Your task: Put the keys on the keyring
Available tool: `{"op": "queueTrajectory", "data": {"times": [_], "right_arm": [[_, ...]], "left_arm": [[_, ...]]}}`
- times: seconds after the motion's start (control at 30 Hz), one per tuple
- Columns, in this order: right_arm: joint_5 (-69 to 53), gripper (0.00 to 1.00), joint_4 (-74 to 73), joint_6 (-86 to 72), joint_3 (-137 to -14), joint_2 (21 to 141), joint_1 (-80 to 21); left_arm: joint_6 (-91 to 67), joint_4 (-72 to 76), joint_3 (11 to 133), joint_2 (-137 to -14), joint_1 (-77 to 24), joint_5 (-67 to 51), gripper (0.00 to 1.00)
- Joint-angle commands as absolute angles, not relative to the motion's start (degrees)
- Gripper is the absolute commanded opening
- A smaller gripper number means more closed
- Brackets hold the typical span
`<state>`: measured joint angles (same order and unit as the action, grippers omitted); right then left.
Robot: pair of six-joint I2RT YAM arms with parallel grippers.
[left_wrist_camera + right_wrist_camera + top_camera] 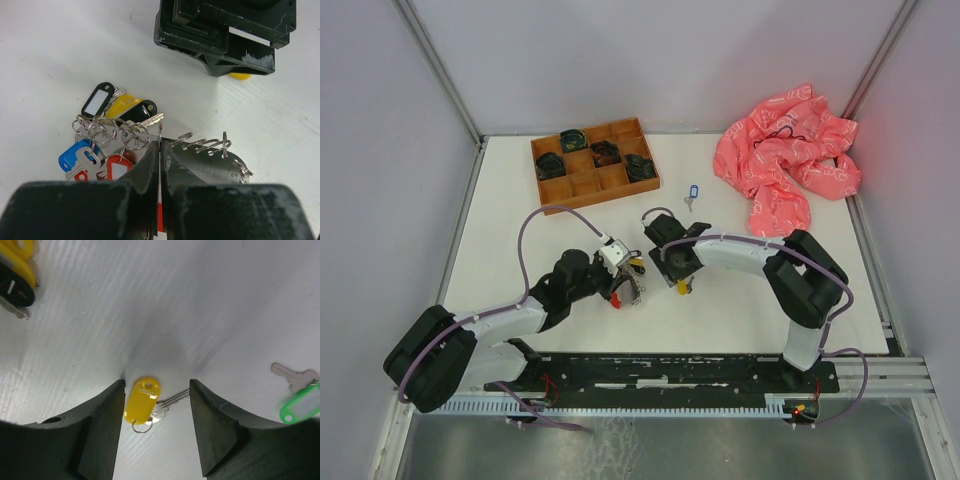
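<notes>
Two grippers: left gripper (160, 150) pinched shut on the keyring (160, 131) beside the bunch (107, 132); right gripper (156, 383) spread wide, straddling the yellow key (142, 400) lying flat on the table (150, 300). Risk: fingers skid off the thin key and nudge it away. Split in the keyring hidden; green key (300, 402) cut off.

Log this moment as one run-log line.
left gripper: shut on keyring | right gripper: open over yellow-tagged key on table | blue-tagged key: loose near tray
</notes>
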<state>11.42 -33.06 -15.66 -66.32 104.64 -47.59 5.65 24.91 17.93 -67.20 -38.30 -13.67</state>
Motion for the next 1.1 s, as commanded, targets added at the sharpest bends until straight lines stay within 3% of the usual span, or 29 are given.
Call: {"op": "queueTrajectory", "data": {"times": [0.0, 0.33, 1.07], "right_arm": [[18.5, 0.62, -36.4, -17.3, -65.8, 104.7, -46.3], [18.7, 0.61, -41.8, -23.2, -59.4, 98.5, -41.3], [4.3, 0.60, -34.4, -19.7, -54.0, 89.1, -45.4]], "left_arm": [[4.0, 27.4, 18.5, -66.0, -38.0, -13.6, 0.03], [4.0, 27.4, 19.0, -67.4, -37.9, -14.4, 0.03], [4.4, 26.7, 19.1, -66.7, -38.0, -15.1, 0.03]]}}
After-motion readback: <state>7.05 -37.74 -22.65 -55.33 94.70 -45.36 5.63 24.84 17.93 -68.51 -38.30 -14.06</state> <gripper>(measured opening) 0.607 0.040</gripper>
